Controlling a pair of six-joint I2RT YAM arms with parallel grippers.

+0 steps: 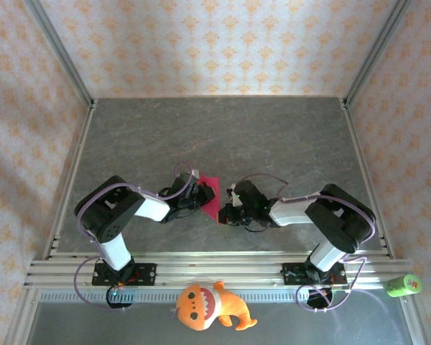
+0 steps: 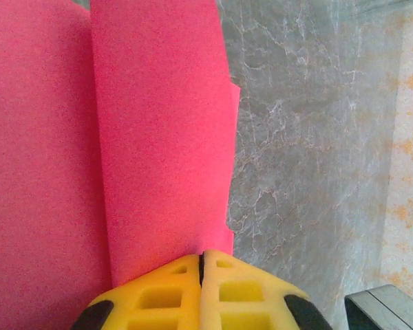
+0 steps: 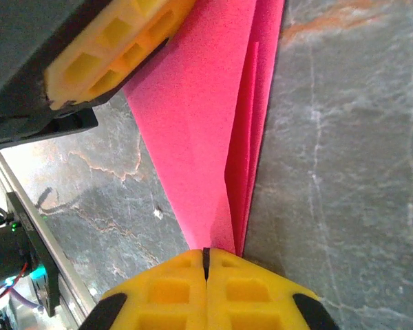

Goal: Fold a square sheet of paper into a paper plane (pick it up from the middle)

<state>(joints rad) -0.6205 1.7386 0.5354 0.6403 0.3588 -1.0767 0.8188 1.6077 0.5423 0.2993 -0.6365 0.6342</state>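
- Where the two grippers meet over the middle of the grey table [image 1: 273, 136], the square sheet of paper [image 1: 210, 195] appears as a narrow folded magenta strip with layered edges.
- Left gripper [image 2: 202, 265]: yellow fingers pressed together, pinching the folded layers partway along.
- Right gripper [image 3: 206, 258]: fingers likewise closed, clamping the end where the paper's layers converge to a point.
- Orange plush toy [image 1: 208, 305]: lies on the near ledge, between the two arm bases.
- Green cylinder [image 1: 403, 285]: rests at the right end of the near rail, well apart from the paper.
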